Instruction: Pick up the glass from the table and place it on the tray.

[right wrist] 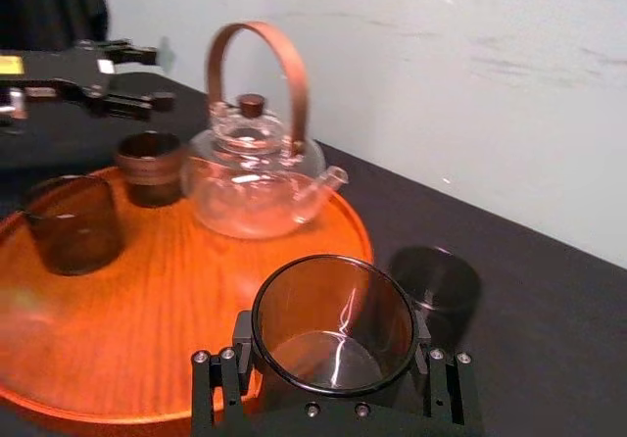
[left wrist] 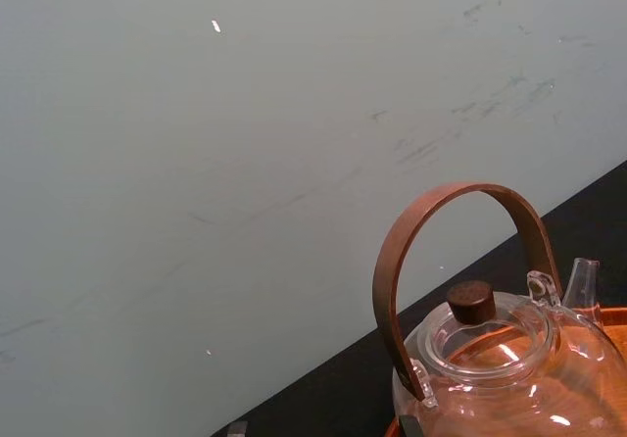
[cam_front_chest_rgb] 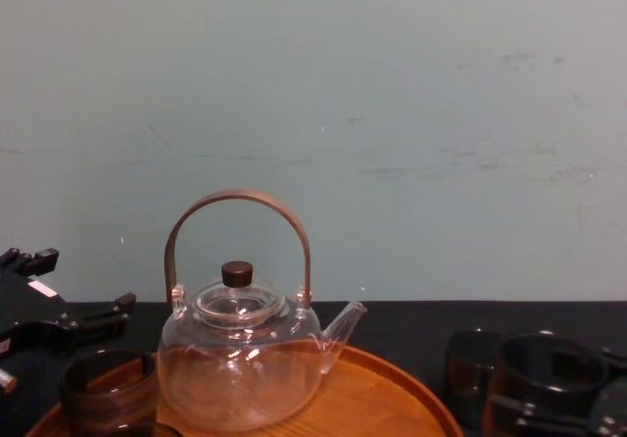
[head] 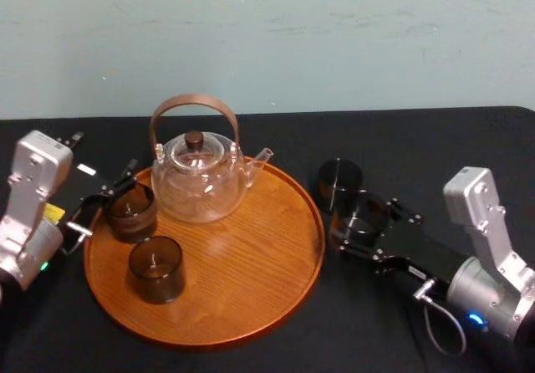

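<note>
My right gripper (head: pixel 361 222) is shut on a dark smoky glass (right wrist: pixel 333 319), holding it upright just right of the tray's rim. The round orange-brown wooden tray (head: pixel 242 256) lies in the middle of the black table. A second dark glass (head: pixel 340 181) stands on the table right behind the held one. At the tray's left edge my left gripper (head: pixel 104 199) is open, its fingers just left of a dark glass (head: pixel 131 210) that stands on the tray, apart from it.
A glass teapot (head: pixel 199 176) with a brown hoop handle stands at the tray's back. Another dark glass (head: pixel 156 268) stands at the tray's front left. The right half of the tray is bare wood. A pale wall runs behind the table.
</note>
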